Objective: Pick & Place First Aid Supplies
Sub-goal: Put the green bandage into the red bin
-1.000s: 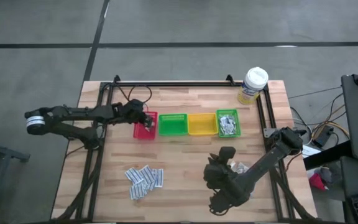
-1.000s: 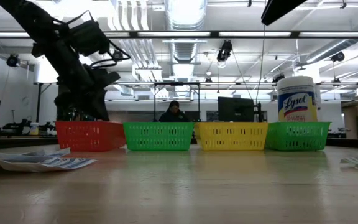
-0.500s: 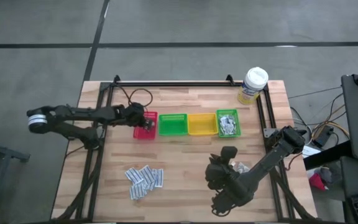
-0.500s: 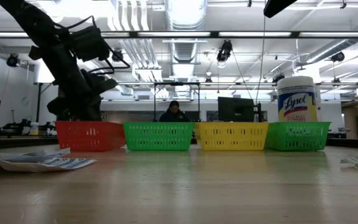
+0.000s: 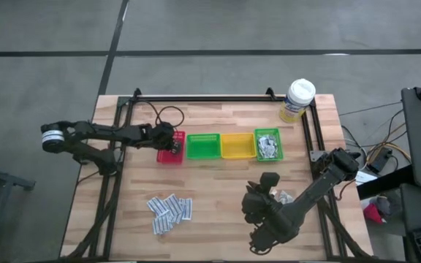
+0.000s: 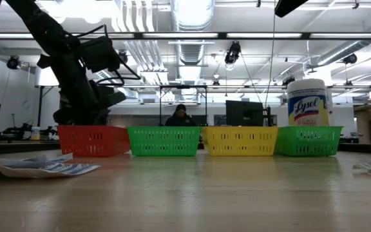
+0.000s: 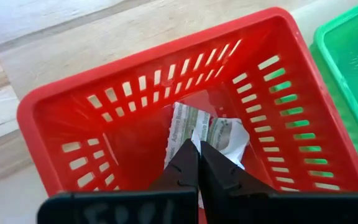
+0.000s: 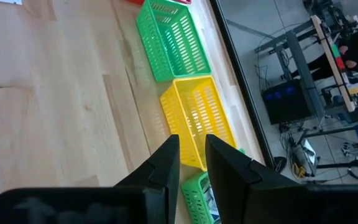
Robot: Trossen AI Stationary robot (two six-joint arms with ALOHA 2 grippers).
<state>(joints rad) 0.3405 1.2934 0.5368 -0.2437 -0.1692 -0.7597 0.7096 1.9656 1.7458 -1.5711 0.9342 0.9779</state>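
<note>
left gripper [image 7: 197,146] drawn back a little leftward since a second ago, now over the red bin [image 5: 171,147], fingers pressed together on nothing, above two white sachets [image 7: 207,134] with unreadable print in that bin. "lysol" legible on the wipes tub [image 6: 308,102]. right gripper [image 8: 191,146] hovering at the near right, fingers slightly parted, nothing between them. loose supplies [image 5: 170,210] heaped near left, more in the far-right green bin [image 5: 267,145].
</note>
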